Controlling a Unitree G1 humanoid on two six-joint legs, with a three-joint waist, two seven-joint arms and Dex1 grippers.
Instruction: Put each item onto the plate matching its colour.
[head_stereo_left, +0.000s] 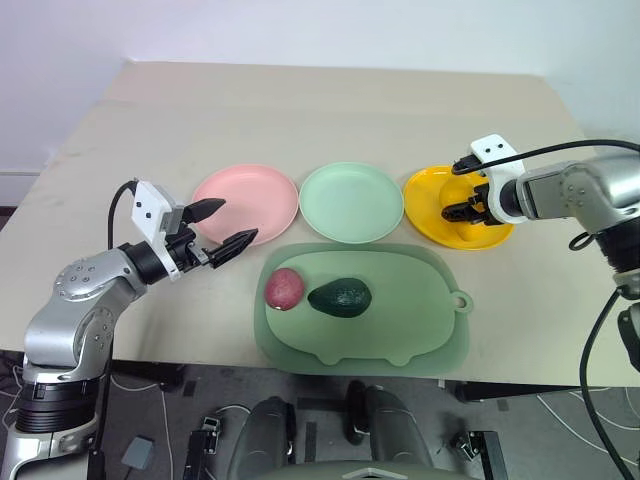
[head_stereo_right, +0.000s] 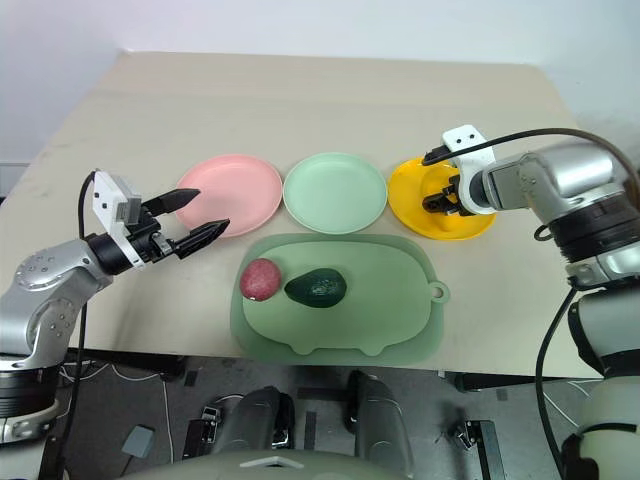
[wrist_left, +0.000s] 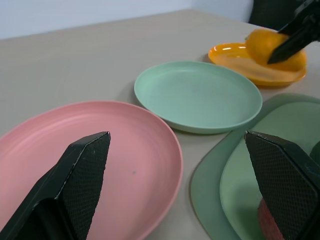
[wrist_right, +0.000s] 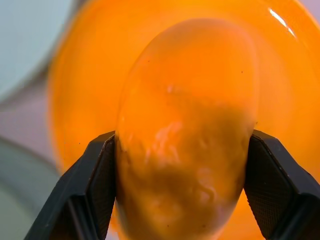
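Right gripper (wrist_right: 182, 150) clamped on oblong yellow toy mango (wrist_right: 187, 125), orange-yellow round plastic plate (wrist_right: 90, 65) directly beyond jaws. Step: placing mango. Next: lower, release. Left gripper (head_stereo_left: 230, 227) jaws apart, empty.

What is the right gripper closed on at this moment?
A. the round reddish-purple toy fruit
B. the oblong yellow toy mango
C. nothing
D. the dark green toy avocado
B: the right gripper has a black finger on each side of the oblong yellow toy mango, above the round orange-yellow plastic plate.
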